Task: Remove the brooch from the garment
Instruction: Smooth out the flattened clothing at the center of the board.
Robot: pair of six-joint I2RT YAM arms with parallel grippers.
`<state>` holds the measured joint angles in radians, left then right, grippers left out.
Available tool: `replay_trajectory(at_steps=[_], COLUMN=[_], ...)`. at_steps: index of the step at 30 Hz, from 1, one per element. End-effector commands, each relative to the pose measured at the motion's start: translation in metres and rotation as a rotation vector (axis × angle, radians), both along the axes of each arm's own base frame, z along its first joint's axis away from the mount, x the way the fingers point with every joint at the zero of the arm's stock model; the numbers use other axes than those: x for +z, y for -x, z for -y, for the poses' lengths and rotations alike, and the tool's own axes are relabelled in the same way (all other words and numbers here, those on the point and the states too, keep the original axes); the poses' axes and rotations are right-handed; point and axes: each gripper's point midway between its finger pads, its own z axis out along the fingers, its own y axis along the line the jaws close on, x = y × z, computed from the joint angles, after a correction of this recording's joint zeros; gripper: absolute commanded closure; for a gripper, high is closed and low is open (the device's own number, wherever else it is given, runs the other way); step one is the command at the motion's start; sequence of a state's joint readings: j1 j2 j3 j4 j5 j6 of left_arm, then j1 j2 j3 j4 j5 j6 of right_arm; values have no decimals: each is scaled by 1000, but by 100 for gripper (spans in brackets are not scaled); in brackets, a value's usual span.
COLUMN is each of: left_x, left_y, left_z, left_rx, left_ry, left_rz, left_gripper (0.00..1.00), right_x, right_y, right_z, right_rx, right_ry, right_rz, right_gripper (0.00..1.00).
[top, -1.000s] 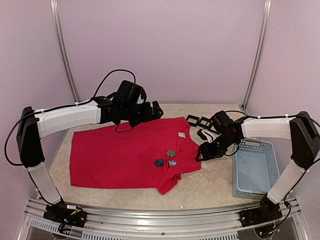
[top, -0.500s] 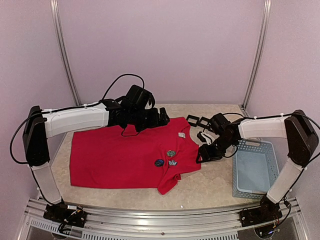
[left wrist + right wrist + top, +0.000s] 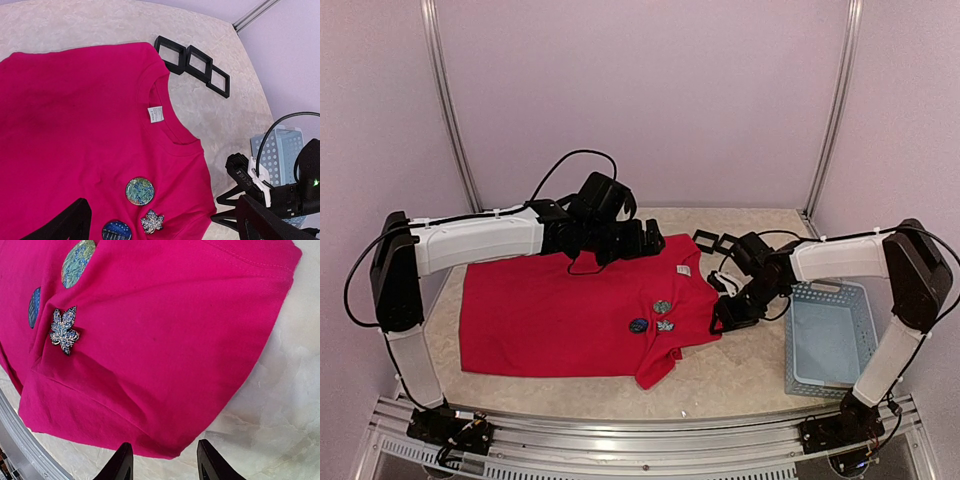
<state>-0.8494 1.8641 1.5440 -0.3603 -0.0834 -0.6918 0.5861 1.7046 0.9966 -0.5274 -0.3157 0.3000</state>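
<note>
The red garment (image 3: 550, 310) lies flat on the table, collar toward the back right. Three brooches sit near its right sleeve: a round green one (image 3: 139, 191), a round blue one (image 3: 116, 231) and a silver maple-leaf one (image 3: 152, 221); the leaf (image 3: 63, 330) also shows in the right wrist view. My left gripper (image 3: 658, 243) hovers open above the collar, nothing between its fingers (image 3: 70, 225). My right gripper (image 3: 165, 462) is low at the sleeve's corner (image 3: 172, 447), jaws apart on either side of the hem and not pressing on it.
Three black square frames (image 3: 192, 64) lie behind the collar. A pale blue basket (image 3: 830, 340) stands at the right edge, beside the right arm. Bare marbled tabletop (image 3: 280, 405) shows to the right of the sleeve.
The left arm has shifted slightly right and down. The right gripper has edged in to the sleeve corner and its jaws have narrowed.
</note>
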Motion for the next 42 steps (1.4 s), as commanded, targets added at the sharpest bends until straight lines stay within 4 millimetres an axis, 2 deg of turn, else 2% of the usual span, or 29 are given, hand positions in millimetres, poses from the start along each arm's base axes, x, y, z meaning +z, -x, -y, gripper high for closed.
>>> replay_trajectory(at_steps=[1,14,21,31,34,38,42], left_x=[-3,-3,-8,-12,-14,-19,-24], left_y=[4,9,13,16,17,18,23], left_z=[7,9,11,10,12,13,18], left_rx=[-12,-28,-41,-35,-43,-52,-84], left_ry=[-7,-13,-20,-20,-19,-20,-12], left_rz=[-6,-10,-24,-35,-42,-54,-81], left_gripper=[1,1,1,1,1,1,1], right_x=[-11,-17,-23,-26,-25,-18,-2], right_y=[8,5,4,6,4,-6,-22], right_z=[0,8,7,2,2,10,30], right_rx=[27,11,13,27,27,-2,-65], right_ry=[44,113,115,94,96,141,221], right_rz=[-20,17,6,-8,3,52,137], right_gripper=[55,61,68,71,79,100,100])
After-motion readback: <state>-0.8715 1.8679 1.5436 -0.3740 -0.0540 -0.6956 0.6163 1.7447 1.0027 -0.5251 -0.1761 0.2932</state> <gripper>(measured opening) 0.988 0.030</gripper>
